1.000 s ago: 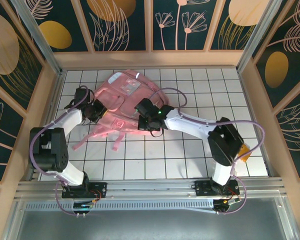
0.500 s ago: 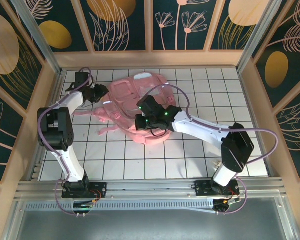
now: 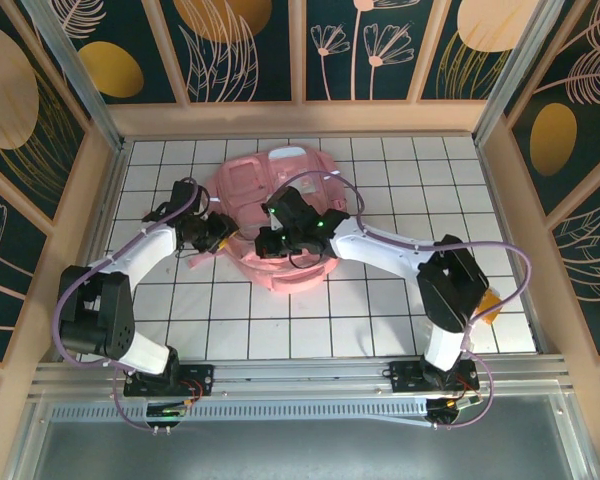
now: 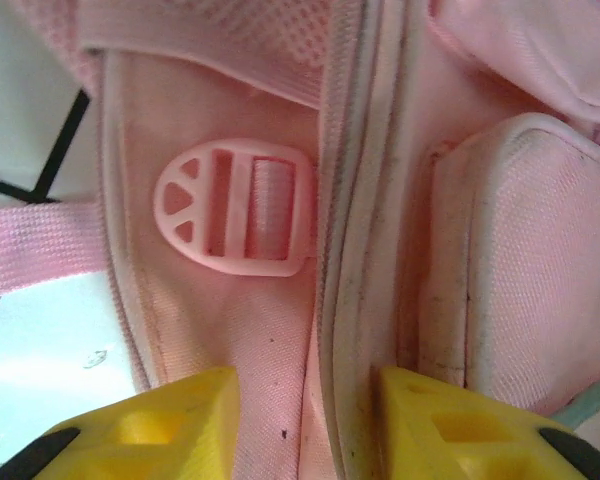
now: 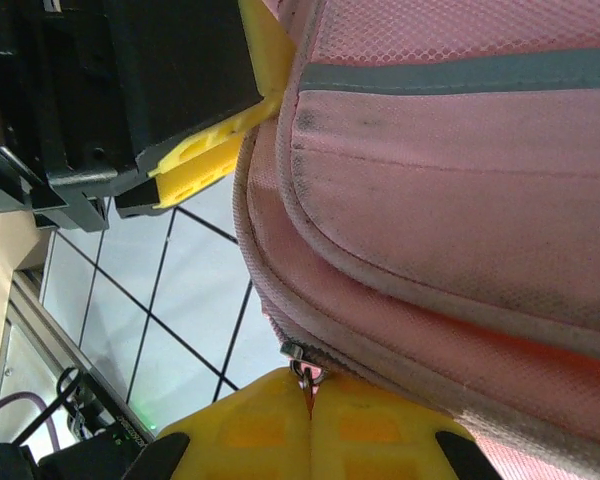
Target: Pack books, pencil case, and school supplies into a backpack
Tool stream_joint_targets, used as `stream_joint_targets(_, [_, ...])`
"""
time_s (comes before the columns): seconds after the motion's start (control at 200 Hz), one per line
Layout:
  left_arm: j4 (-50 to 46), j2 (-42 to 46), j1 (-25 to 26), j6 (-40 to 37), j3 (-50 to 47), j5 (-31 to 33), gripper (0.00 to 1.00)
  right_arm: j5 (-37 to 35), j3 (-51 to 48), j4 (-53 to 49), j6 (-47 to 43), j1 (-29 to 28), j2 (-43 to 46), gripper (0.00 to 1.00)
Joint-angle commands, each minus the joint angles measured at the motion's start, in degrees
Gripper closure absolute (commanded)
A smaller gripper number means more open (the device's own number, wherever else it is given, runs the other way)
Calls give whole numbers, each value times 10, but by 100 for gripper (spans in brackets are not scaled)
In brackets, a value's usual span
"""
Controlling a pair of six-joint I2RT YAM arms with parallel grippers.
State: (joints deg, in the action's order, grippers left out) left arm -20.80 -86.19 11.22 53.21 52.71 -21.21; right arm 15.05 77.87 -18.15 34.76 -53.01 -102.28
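1. While the backpack [image 3: 245, 185] lies on the white tiled table [image 3: 380, 310], towards the rear middle, both arms reach in over its near side. The left gripper [image 3: 220, 236] is at its left flank and the right gripper [image 3: 268, 243] is at the near rim.
2. The right gripper [image 5: 310, 405] is clenched, and the metal zipper pull [image 5: 298, 352] runs down into the seam between its fingers. I judge it is pinching the pull to draw the zip (nothing can go in until the bag is open).
3. The left gripper [image 4: 305, 420] is released. Its yellow fingers [image 4: 170, 425] stand apart with nothing held, straddling a piped seam just below a plastic buckle [image 4: 235, 205]. It is probably placed to catch the fabric and brace the bag against the zip's drag.
4. The bag is soft and pink, with mesh-textured padding, a grey reflective strip [image 5: 460, 70], pale piping smudged with dirt, and a webbing strap [image 4: 30, 250].
5. An orange-yellow block [image 3: 492, 303] sits at the table's right edge, partly hidden by the right arm and well apart from the bag
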Motion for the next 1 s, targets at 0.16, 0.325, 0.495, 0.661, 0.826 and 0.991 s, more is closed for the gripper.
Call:
stream_joint_targets(0.16, [69,-12,13,82,-27,14,84,18,25,44,-12,3,-4,100])
stream_joint_targets(0.325, [78,-13,12,79,-11,37,100,-15,9,19,-19,3,12,100])
stream_joint_targets(0.495, [1,-37,3,17,74,82,100,-113,-7,-65,-66,4,36,100])
stream_joint_targets(0.661, [-36,-57,-53,-32,120,58,100,-198,-74,-108,-95,15,77,100])
stream_joint_targets(0.826, [-34,-114,-106,-161,157,56,100,-186,-150,-88,-88,64,123,100])
stream_joint_targets(0.991, [-120,-199,-112,-240,243,-98,80,-123,-135,-66,-112,60,113,100])
